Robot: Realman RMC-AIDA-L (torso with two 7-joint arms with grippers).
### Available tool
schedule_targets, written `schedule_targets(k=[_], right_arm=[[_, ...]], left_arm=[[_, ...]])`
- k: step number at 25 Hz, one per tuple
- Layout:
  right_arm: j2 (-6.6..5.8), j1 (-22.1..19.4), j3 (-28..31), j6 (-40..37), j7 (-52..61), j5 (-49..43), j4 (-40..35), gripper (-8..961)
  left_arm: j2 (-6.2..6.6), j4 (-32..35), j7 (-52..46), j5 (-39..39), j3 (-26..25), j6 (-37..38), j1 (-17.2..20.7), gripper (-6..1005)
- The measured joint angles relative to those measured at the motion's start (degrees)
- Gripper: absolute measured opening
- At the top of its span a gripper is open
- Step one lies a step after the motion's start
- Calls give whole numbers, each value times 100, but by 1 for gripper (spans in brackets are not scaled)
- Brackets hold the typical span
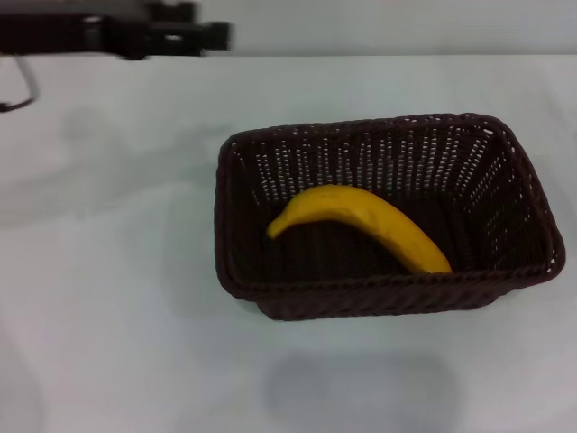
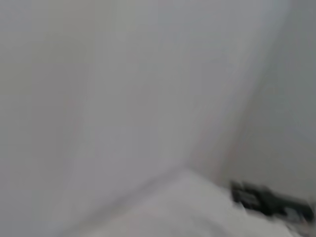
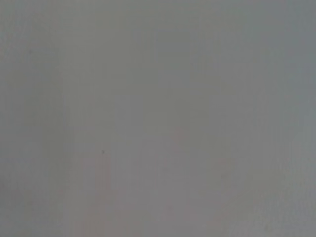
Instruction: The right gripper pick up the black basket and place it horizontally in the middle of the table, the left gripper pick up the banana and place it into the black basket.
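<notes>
The black basket point(image 1: 379, 293) lies lengthwise across the white table point(image 1: 108, 298), a little right of the middle in the head view. The yellow banana point(image 1: 361, 221) lies inside it on the basket floor, curved, with one end towards the basket's left and the other against the near wall. My left gripper point(image 1: 212, 36) is a black blocky tip left of the middle, well away from the basket and above the table's back edge. The right gripper is out of view.
A thin dark cable point(image 1: 22, 90) loops down at the far left edge. The left wrist view shows only blurred pale surfaces and a small dark object point(image 2: 271, 201). The right wrist view shows only plain grey.
</notes>
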Motion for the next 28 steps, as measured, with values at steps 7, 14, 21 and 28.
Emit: schedule_targets(k=[7,14,21,28], right_arm=[[0,-32,-3,96,-179,231,142,653],[1,-15,-4,324,-993,985,732,653],[1,10,-3,520,-1789,1531,1254,653],[0,51,-3,556,-1961,1774,1362,653]], left_arm=[[-256,-131,2195,-1780,-758,572,1503,882],[-408,-1706,4959,-3098,-1288,1057,2343,882],[-433,-3879,7701,-4549,-1988,1020,2444,882],[-453,-5000,8961,-5898,-2018,810,2359,882]])
